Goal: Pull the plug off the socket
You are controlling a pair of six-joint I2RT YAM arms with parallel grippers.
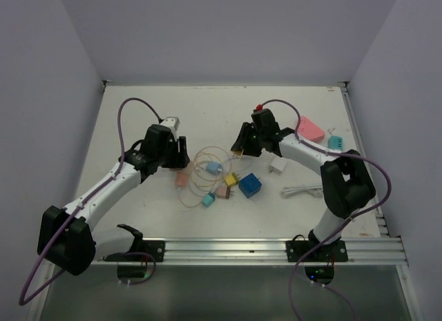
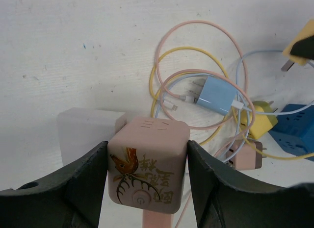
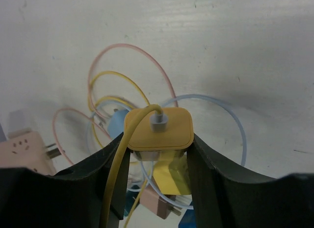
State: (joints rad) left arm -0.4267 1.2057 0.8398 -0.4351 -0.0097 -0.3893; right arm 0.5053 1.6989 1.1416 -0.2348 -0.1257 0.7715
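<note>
Left fingers (image 2: 73,189) clamp the pink cube socket (image 2: 147,164) at the middle of the desk (image 1: 207,114). Right fingers (image 3: 216,184) pinch the yellow plug (image 3: 158,127), prongs bare, apart from the socket at its two o'clock in the top view.

On my feed the pink plastic cube socket (image 2: 147,166) looks smooth and satin, its bird print (image 2: 125,164) lying flat on the face. The mustard-yellow square plastic plug (image 3: 158,128) reads matt, with a faintly shiny rubbery yellow cable (image 3: 114,179). The left gripper (image 2: 147,145) has black fingers (image 2: 78,184) of dull, slightly grainy plastic. I see the white table top (image 2: 73,51) as matt, finely scratched and speckled.
</note>
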